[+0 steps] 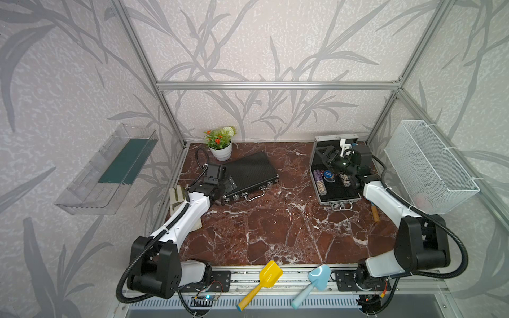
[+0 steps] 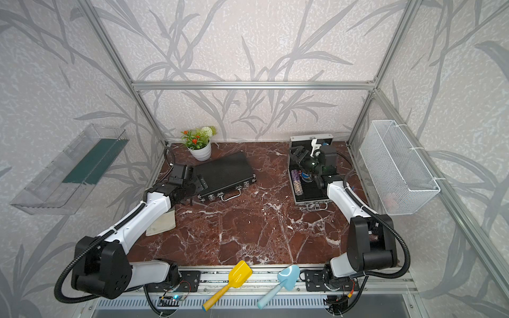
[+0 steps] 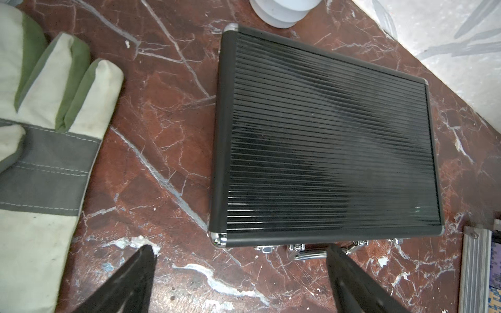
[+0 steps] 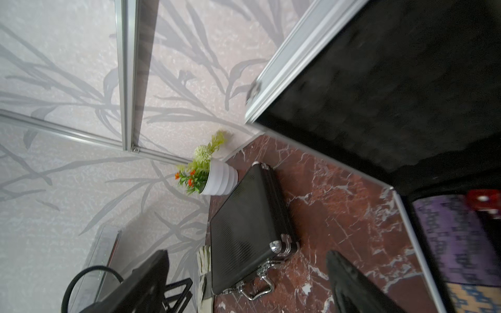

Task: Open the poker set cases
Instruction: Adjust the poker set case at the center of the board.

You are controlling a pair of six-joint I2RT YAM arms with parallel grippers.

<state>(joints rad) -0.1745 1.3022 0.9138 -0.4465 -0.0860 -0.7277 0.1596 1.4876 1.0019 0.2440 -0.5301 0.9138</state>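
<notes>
Scene: I look down on a red marble surface (image 1: 275, 225) with two poker set cases and both arms reaching in.
Silver case (image 1: 336, 194): far right of the surface, lid standing upright, rows of poker chips (image 1: 321, 185) showing. I judge this one done.
Black case (image 1: 250, 173): far left, just beside a potted plant (image 1: 220, 143), lying flat with its lid shut.
Long axis: runs mostly left to right, with the right end angled away from me. The edge with the metal handle (image 1: 254, 194) faces the near side.
Left gripper (image 3: 240, 250): jaws spread wide, pinching nothing. It sits at the case's left end by the near corner. In the wrist view the handle edge lies just ahead of the fingertips.
Right gripper (image 4: 247, 253): jaws spread, pinching nothing, above the inside of the silver case.
Nearer arm: the left is just beside the black case and the right is well apart from it.
Next move, my judgement: slide the left gripper rightward along the handle edge to the latches, then lift the lid from that edge.
</notes>
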